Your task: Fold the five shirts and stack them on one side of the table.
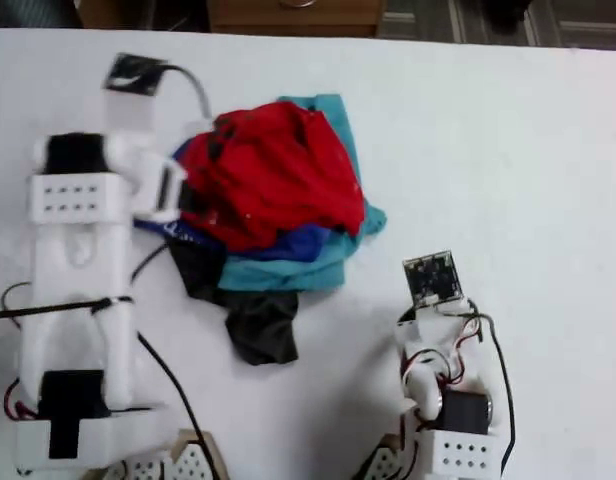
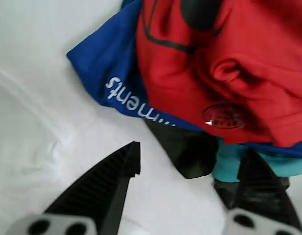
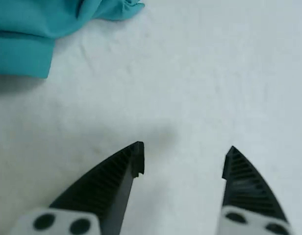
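Shirts (image 1: 278, 190) lay heaped, unfolded, on the desk (image 1: 518, 140) toward its far edge. Left tool (image 2: 190, 155) gaped open at the heap's left side, the nearer arm. Right tool (image 3: 183, 155) also open over bare desk, teal shirt (image 3: 23, 34) well apart.

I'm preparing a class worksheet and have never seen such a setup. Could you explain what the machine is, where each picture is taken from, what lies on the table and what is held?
Two white robot arms, left arm and right arm, sit at a white table. The high view looks down from above; each wrist view comes from a camera on one arm, past its two black fingers. On it lies an unfolded heap: a crumpled red fabric shirt on top, over a blue fabric shirt, a teal fabric shirt and a black fabric garment. The left gripper is open beside the heap, the right gripper open over bare table; neither holds anything.
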